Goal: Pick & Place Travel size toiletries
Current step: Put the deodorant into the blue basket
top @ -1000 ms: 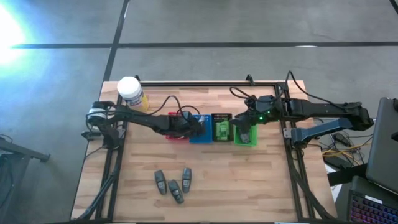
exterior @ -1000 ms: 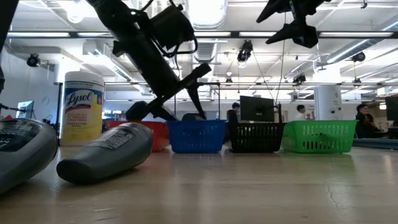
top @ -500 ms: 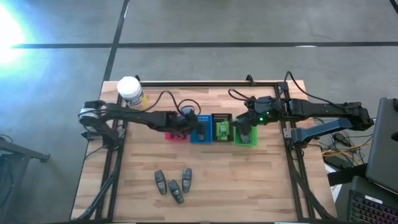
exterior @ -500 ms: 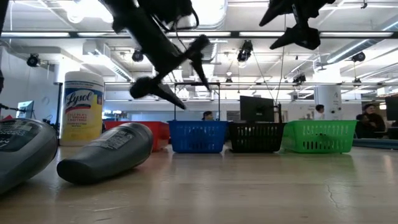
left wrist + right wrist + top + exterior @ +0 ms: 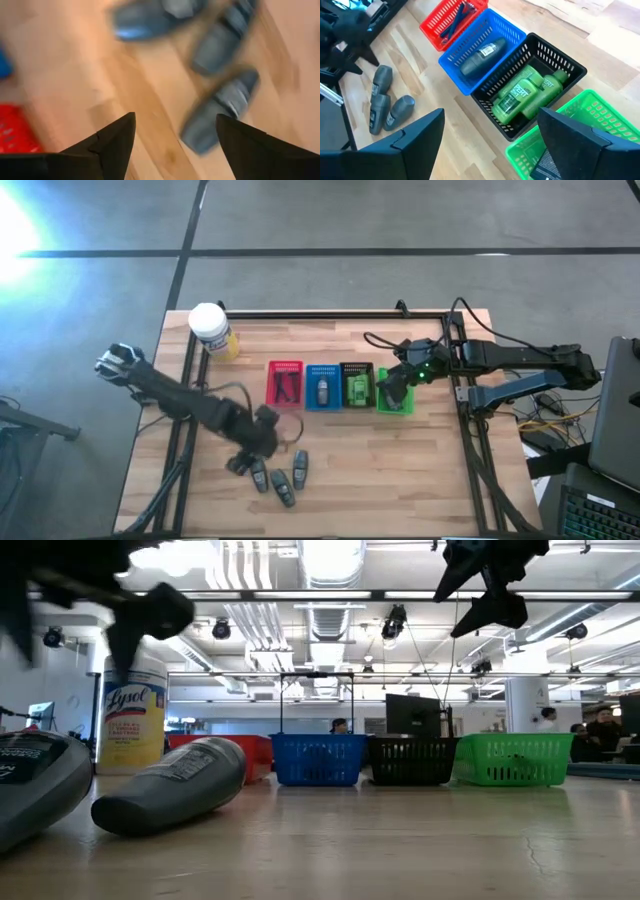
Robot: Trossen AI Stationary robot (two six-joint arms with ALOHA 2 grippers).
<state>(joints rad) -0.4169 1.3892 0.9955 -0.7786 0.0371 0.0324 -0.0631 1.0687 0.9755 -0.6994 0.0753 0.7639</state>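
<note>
Three grey oval tubes (image 5: 280,478) lie flat on the wooden table near its near edge; two of them show close in the low view (image 5: 170,795). My left gripper (image 5: 247,461) hovers over them, open and empty; the tubes show between its fingers in the left wrist view (image 5: 220,107). A red basket (image 5: 285,383) holds slim dark sticks (image 5: 455,20). A blue basket (image 5: 322,387) holds one grey tube (image 5: 479,55). A black basket (image 5: 355,385) holds bright green tubes (image 5: 525,92). My right gripper (image 5: 392,392) hangs open and empty above the green basket (image 5: 570,125).
A large white-lidded yellow jar (image 5: 210,328) stands at the table's far left corner; it also shows in the low view (image 5: 132,710). The four baskets stand in a row across the table's middle. A black frame (image 5: 330,313) borders the table. People show in the room behind.
My left gripper has swung away from the blue basket toward the table's near edge and left, and has risen a little, over the three grey tubes. The tubes on the table have kept their places.
</note>
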